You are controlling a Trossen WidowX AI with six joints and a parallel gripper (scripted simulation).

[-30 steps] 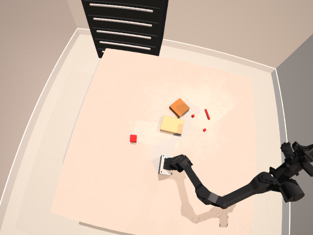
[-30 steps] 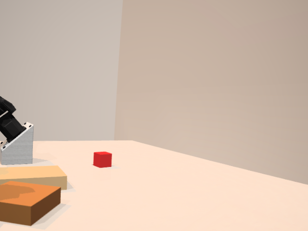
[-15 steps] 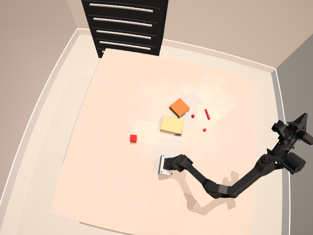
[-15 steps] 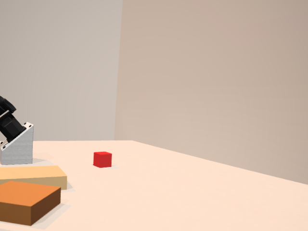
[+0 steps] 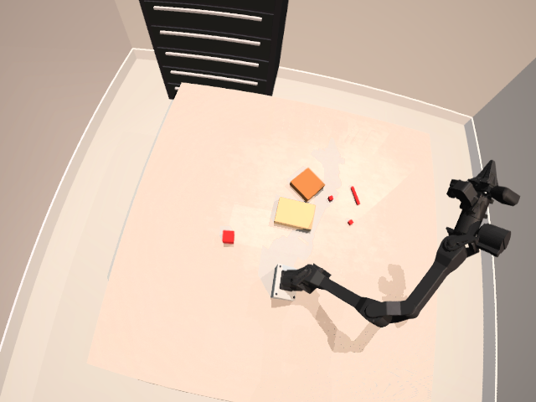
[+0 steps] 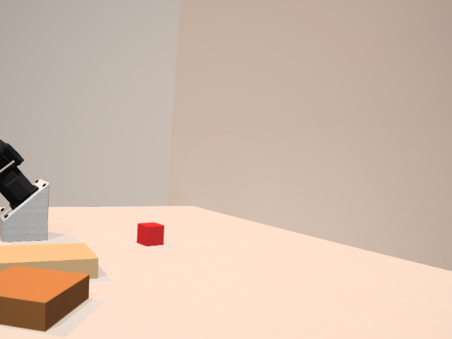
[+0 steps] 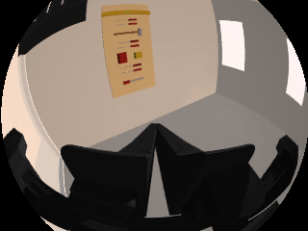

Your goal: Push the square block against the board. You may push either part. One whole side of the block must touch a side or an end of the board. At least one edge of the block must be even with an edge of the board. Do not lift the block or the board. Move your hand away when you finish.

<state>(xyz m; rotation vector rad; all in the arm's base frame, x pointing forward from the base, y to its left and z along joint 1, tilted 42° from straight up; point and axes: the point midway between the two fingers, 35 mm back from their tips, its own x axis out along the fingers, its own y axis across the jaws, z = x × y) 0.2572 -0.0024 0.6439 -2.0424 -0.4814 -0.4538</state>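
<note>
Orange square block [image 5: 306, 184] [image 6: 39, 284] flat on the pale tabletop [image 5: 194, 302] [image 6: 292, 292], turned at an angle to the yellow board [image 5: 295, 213] [image 6: 54, 251]. In the top view it's on the far side of the board, toward its right end; one corner points at the board, no whole side against it, edges not lined up. Whether that corner touches, can't tell.

Black arm [image 5: 426, 280] [image 6: 16, 186] rises from a wedge-shaped base [image 5: 275, 283] [image 6: 34, 219] on the near side of the board, then bends out right. Gripper [image 5: 491, 166] [image 7: 154, 127] is up at the right, well apart from block and board, fingers clenched together at the tips, nothing between them.

Red cube [image 5: 228, 237] [image 6: 150, 234] sits left of the board, nearer side. Red stick [image 5: 355, 195] and two tiny red pieces lie right of the block and board. Dark drawer cabinet [image 5: 216, 46] at the far left.
</note>
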